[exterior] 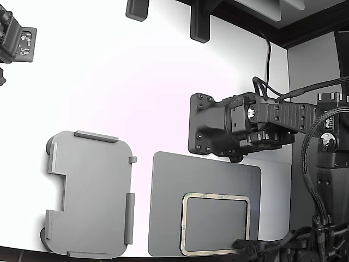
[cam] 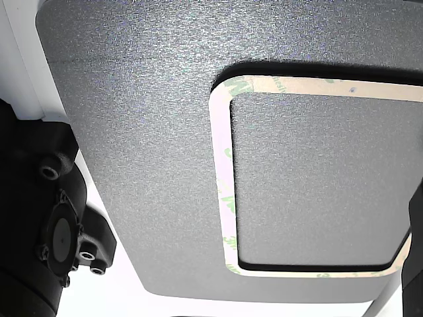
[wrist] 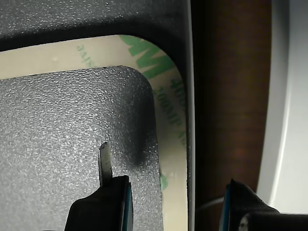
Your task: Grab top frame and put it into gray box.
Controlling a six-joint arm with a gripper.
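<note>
The top frame is a thin cream ring with green marks. It lies flat on a dark gray mat near the front edge in the exterior view. Its rounded corner fills the wrist view. My gripper is open and low over that corner. One finger with a thin blade tip stands inside the frame's opening, and the other finger stands beyond the mat's edge. The frame's strip lies between them, not held. In the exterior view my gripper shows dark at the frame's lower right corner. The gray box sits empty toward the exterior view's left.
A second black arm hangs over the white table just behind the mat, with its cables on the exterior view's right. The other view shows the frame on the mat and black arm housing beside it. A brown edge runs past the mat.
</note>
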